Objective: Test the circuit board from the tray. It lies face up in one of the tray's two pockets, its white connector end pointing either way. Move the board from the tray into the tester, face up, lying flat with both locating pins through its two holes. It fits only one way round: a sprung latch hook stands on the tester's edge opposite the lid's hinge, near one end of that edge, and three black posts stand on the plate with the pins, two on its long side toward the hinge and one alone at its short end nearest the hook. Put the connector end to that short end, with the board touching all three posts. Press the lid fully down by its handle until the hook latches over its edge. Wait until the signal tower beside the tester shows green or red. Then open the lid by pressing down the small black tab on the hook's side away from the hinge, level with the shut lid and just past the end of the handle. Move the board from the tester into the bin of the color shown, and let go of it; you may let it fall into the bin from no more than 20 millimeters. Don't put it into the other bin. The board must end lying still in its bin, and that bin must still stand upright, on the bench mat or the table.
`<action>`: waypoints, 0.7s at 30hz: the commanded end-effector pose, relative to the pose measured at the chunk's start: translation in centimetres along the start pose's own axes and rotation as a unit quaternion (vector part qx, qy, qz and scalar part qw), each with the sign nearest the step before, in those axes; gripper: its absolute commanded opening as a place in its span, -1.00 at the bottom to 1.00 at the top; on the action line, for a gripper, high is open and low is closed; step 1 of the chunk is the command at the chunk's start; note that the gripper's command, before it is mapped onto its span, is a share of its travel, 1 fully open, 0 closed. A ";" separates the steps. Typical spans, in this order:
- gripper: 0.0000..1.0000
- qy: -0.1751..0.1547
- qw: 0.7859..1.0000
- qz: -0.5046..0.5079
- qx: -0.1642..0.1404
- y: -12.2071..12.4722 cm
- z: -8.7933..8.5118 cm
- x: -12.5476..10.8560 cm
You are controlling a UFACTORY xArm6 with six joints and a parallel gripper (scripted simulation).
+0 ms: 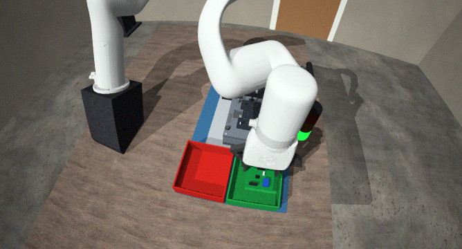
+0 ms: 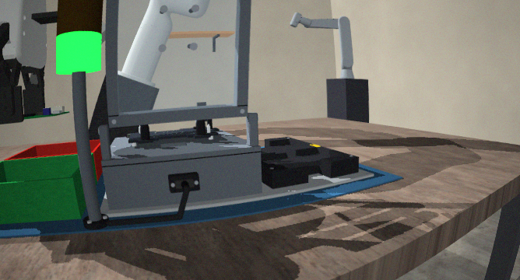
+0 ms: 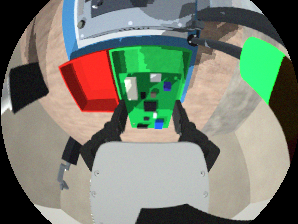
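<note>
The green circuit board [image 1: 261, 180] is held between my gripper's fingers, which are shut on its two long edges. It hangs level, face up, above the green bin [image 1: 254, 191], and also shows in the wrist view [image 3: 152, 104] and at the left edge of the exterior view [image 2: 47, 112], well above the bin rims. The signal tower [image 2: 79, 51] beside the tester shows green. The tester [image 2: 179, 162] stands with its lid [image 2: 177, 54] raised upright and its plate without a board. The red bin [image 1: 204, 170] is next to the green one.
The black tray [image 2: 307, 160] sits on the blue mat beyond the tester. The tower's pole [image 2: 86, 151] stands close to the green bin's corner. A second arm on a black pedestal [image 1: 112, 117] stands to the left.
</note>
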State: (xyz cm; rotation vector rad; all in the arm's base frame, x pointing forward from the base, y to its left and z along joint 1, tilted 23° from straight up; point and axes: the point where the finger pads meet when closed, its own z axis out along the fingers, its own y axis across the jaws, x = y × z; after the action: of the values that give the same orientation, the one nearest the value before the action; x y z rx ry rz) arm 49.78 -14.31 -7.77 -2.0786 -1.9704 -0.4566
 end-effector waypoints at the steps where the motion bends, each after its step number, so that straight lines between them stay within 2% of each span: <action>1: 0.58 -0.001 1.000 0.000 -0.002 0.2 0.0 0.0; 10: 0.58 -0.001 1.000 0.000 -0.002 0.2 0.9 -0.1; 21: 0.58 -0.001 1.000 0.000 -0.002 0.2 4.0 -0.1</action>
State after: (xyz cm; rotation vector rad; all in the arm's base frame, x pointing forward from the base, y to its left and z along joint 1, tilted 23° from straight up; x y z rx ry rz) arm 49.92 -13.14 -10.65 -2.0785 -1.9701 -0.4556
